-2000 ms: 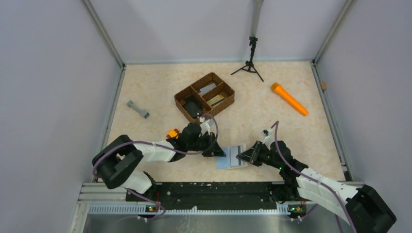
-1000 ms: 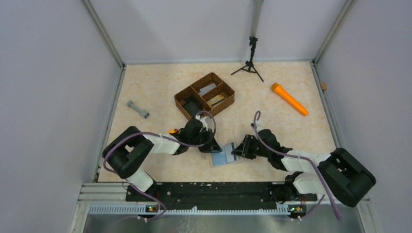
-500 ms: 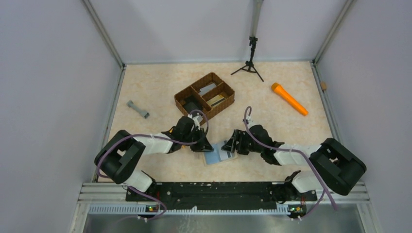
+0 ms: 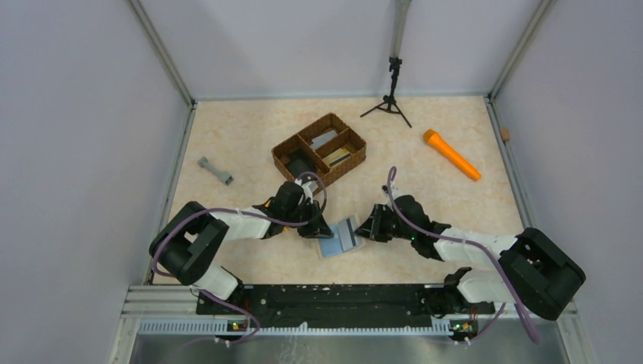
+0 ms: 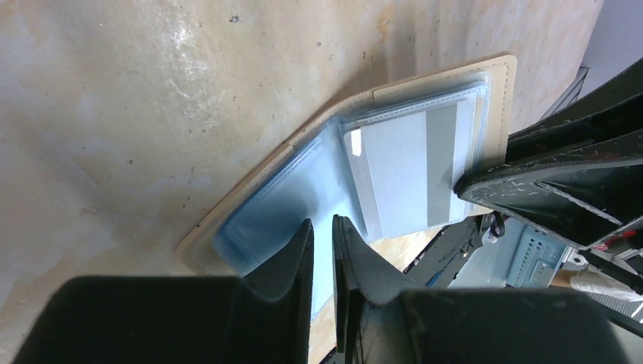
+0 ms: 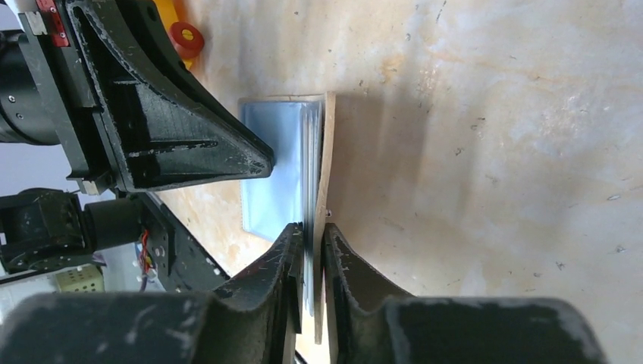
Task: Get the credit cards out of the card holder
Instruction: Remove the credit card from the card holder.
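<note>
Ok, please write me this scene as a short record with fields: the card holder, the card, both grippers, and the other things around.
card holder: lying open, pale blue inside up, between the two grippers
card: whitish with a grey stripe, inside a clear sleeve of the card holder
left gripper: shut on a blue inner sleeve
right gripper: shut on the opposite edge of the card holder
tray: brown wicker, divided, behind the card holder, apart from it
others: orange marker, grey bar, tripod

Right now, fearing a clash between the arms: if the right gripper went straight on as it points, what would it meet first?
The cream-beige folding card holder, whose edge sits pinched in the right gripper. Just past it, likely the left gripper, though depth is unclear.
</note>
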Tool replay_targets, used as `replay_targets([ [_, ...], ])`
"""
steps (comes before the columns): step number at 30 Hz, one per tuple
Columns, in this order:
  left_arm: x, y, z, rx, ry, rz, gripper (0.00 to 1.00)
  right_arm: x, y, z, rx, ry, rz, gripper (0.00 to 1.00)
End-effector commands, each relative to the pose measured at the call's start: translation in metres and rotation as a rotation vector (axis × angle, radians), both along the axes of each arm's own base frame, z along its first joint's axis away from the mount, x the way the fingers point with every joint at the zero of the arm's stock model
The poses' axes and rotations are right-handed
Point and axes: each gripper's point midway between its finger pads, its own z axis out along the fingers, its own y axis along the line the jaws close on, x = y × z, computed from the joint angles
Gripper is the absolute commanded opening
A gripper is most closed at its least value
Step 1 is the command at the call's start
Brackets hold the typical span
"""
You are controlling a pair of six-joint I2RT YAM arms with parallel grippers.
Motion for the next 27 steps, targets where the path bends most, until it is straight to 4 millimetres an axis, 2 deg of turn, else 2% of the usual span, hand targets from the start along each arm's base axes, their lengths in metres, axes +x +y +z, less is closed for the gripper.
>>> replay_targets([
  [1, -0.007, 0.009, -0.012, 0.056, 0.018, -0.012, 0.18, -0.004, 0.004, 0.002, 0.014, -0.014, 0.028, 0.1],
  [2, -0.007, 0.009, -0.013, 0.056, 0.019, -0.013, 0.18, -0.005, 0.005, 0.002, 0.02, -0.015, 0.034, 0.07],
  [4, -0.007, 0.009, -0.013, 0.055, 0.02, -0.014, 0.18, -0.006, 0.006, 0.002, 0.025, -0.013, 0.041, 0.06],
  [8, -0.008, 0.008, -0.014, 0.054, 0.024, -0.019, 0.17, -0.009, 0.011, 0.009, 0.064, -0.022, 0.072, 0.13],
  [14, -0.008, 0.006, -0.013, 0.045, 0.027, -0.024, 0.17, -0.009, 0.012, -0.002, 0.031, -0.002, 0.086, 0.17],
  [16, -0.008, 0.006, -0.014, 0.043, 0.026, -0.025, 0.17, -0.008, 0.012, -0.006, 0.016, 0.011, 0.089, 0.03],
  [17, -0.008, 0.006, -0.014, 0.042, 0.027, -0.025, 0.17, -0.008, 0.012, -0.009, 0.006, 0.021, 0.09, 0.0],
  [26, -0.01, 0.007, -0.022, 0.052, 0.041, -0.024, 0.15, -0.012, 0.021, -0.017, 0.024, 0.046, 0.138, 0.0],
  [27, -0.01, 0.007, -0.023, 0.054, 0.043, -0.025, 0.15, -0.012, 0.022, -0.017, 0.025, 0.051, 0.142, 0.08],
])
